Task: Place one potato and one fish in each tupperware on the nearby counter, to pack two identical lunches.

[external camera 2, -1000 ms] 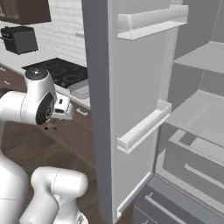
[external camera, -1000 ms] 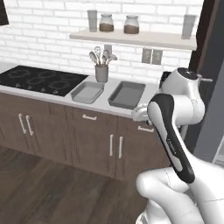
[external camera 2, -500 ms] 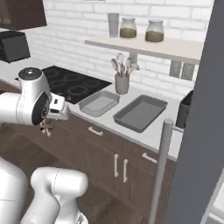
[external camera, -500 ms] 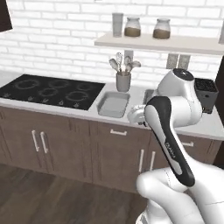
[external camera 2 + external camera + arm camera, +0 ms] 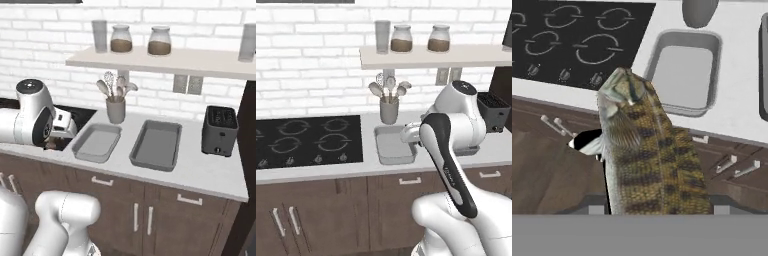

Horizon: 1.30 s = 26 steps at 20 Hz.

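My gripper (image 5: 657,207) is shut on a fish (image 5: 644,150), a mottled olive-brown fish that stands up between the jaws and hides most of the fingers. In the hand view it hangs over the cabinet fronts, its head reaching past the counter (image 5: 737,120) edge. Two grey tupperware tubs lie empty on the counter: the left one (image 5: 97,142) beside the cooktop and the right one (image 5: 156,145). The left tub (image 5: 684,70) lies just beyond the fish's head. In the right base view the gripper (image 5: 59,135) sits left of the left tub. No potato is in view.
A black cooktop (image 5: 306,140) fills the counter's left part. Behind the tubs stands a grey utensil holder (image 5: 389,110). A dark toaster (image 5: 219,131) sits at the right end. A wall shelf (image 5: 165,60) with jars hangs above. Dark cabinet fronts (image 5: 150,215) with handles run below.
The whole picture has swung from the open fridge to the counter, so the base has moved. The counter and tubs are nearer and more centred. The fish stays in the gripper.
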### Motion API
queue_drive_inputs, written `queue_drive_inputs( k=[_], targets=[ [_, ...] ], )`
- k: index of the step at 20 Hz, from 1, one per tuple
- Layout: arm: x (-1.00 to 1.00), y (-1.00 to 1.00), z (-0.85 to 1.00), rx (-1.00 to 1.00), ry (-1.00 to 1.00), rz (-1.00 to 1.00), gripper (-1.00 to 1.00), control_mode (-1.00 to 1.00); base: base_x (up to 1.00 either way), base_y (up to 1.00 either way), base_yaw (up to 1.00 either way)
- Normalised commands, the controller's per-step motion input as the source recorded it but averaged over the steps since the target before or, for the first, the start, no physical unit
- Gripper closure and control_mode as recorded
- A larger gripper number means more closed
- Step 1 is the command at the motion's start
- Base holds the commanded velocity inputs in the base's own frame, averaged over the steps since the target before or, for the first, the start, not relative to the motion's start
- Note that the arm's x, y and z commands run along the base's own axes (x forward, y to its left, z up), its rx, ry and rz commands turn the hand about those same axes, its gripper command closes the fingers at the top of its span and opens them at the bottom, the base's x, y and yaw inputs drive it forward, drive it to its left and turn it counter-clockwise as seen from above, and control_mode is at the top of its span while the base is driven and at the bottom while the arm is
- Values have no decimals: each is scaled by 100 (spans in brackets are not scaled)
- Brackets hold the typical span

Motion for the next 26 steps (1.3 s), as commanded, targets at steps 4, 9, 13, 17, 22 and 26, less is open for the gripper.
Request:
queue_drive_inputs(
  k=[4, 9, 13, 17, 22, 26],
  targets=[
    [0, 0, 0, 0, 0, 0, 100, 100, 95, 42, -60],
    [0, 0, 0, 0, 0, 0, 100, 100, 45, 4, -37],
    [26, 38, -50, -5, 19, -8, 100, -100, 10, 11, -4],
    [44, 88, -100, -5, 46, -13, 100, -100, 0, 0, 0],
    [57, 22, -100, -1, 23, -12, 100, -100, 0, 0, 0],
    [76, -15, -100, -9, 1, -11, 100, -100, 0, 0, 0]
  ],
)
